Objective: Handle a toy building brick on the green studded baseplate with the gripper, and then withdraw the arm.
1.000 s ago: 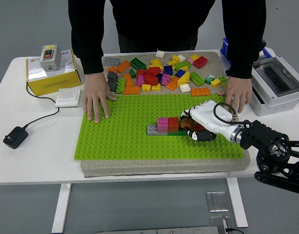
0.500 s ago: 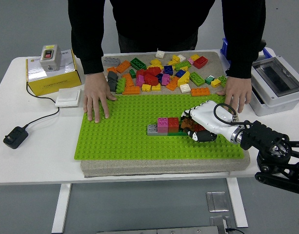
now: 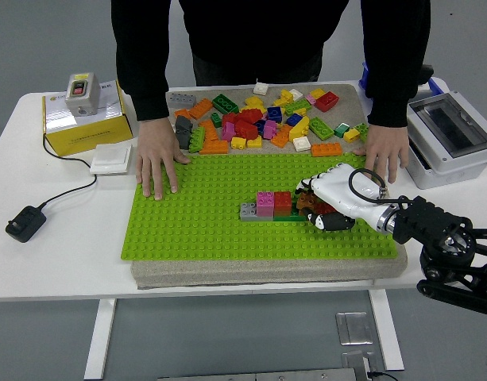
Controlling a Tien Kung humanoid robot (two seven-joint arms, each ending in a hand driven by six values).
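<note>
Short row of bricks (image 3: 267, 205) just right of the frame's centre, seated on the green studded baseplate (image 3: 195, 214): grey at the left end, then pink, then red, with a green strip along the lower edge; right end of the row touching the right hand (image 3: 332, 200); a dark brown brick (image 3: 309, 203) partly hidden under that hand, fingers curled down over it, apparently gripping, though exact contact cannot be told; white shell of the hand angled toward the frame's lower right, joined to a black arm (image 3: 446, 246) entering from the lower right corner; a black cable loop on the back of the hand.

Baseplate lying flat on a grey pad (image 3: 259, 272) in the middle of the white table (image 3: 52, 262); above the plate, in the upper centre, a loose heap of bricks (image 3: 263, 119) in orange, red, yellow, green, blue, pink and white.

At the top of the frame, a person in black sleeves; one hand (image 3: 157, 163) flat, fingers spread, on the plate's upper left corner; the other hand (image 3: 384, 155) flat on its upper right corner, just above the robot's hand.

Upper left: a yellow box (image 3: 84, 123) with a grey switch unit (image 3: 81, 91) on top; a white pad (image 3: 112, 157) just beside it; a black cord running to a plug (image 3: 25, 223) at the left edge; at the right edge, a grey case with clear lid (image 3: 454, 135).
</note>
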